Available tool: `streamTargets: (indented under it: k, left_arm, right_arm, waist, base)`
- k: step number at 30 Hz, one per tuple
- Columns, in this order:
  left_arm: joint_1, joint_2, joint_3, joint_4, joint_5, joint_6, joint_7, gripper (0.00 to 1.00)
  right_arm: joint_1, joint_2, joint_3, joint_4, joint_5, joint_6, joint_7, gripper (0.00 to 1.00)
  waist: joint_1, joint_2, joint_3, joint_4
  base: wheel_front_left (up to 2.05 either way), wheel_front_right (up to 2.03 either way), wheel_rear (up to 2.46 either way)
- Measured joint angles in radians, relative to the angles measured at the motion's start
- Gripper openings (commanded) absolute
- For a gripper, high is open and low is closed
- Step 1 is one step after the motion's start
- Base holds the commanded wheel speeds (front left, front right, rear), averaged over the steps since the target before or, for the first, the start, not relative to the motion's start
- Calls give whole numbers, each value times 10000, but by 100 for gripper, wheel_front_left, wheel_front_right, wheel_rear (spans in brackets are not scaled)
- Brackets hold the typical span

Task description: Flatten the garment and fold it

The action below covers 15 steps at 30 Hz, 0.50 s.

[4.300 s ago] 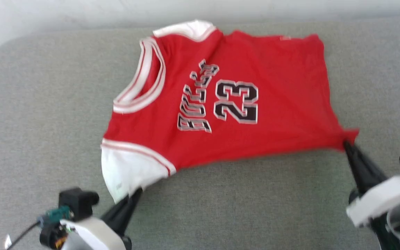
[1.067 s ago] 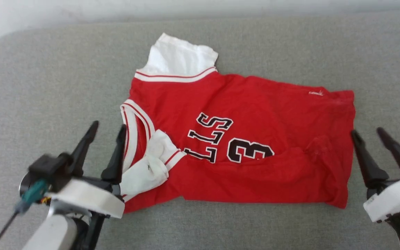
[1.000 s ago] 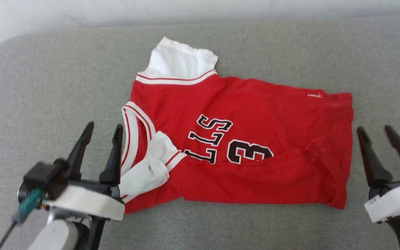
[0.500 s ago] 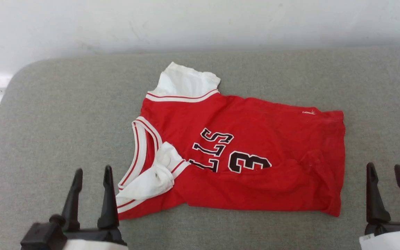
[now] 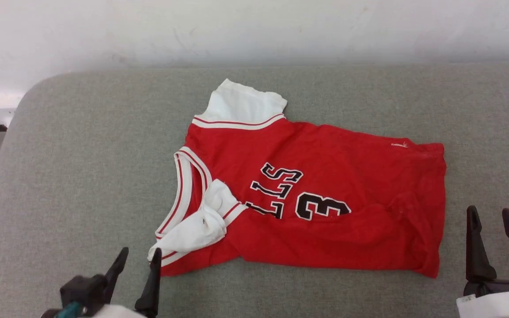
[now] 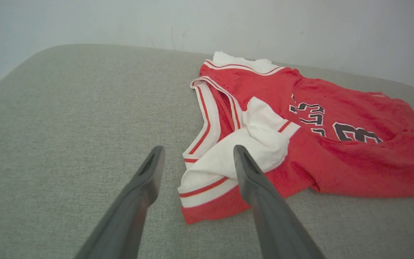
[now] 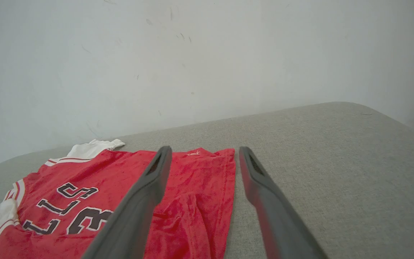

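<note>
Lying part-folded, the garment point(image 5: 325, 176); left hand point(image 5: 141, 251), right hand point(image 5: 488, 210) spread, empty; bunched sleeve point(image 6: 264, 140) plainest in left wrist view

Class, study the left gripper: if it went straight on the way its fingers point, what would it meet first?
Probably the folded white sleeve of the garment, just ahead of the left gripper; that gripper's height above the grey cushion is unclear.

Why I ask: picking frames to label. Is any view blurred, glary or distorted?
Head view: even soft light, garment sharp, wall nearly washed out. Left wrist view: left gripper slightly soft up close, garment crisp. Right wrist view: right gripper likewise soft; cushion edge curves, perhaps wide-lens distortion.
</note>
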Motion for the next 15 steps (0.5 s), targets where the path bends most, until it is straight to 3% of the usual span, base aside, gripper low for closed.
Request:
streamTargets:
  k: [8, 15]
  left_arm:
    - [-605, 786, -309, 326, -113, -276, 2481, 100]
    - [-1128, 918, -301, 961, -541, -353, 3308, 100]
  right_arm:
    - [-101, 4, 105, 48, 4, 0, 73, 100]
    - [-262, 2, 98, 59, 4, 0, 159, 100]
  waist:
    - [1, 0, 273, -136]
    - [1, 0, 506, -417]
  base:
    - [0, 0, 0]
    - [0, 0, 0]
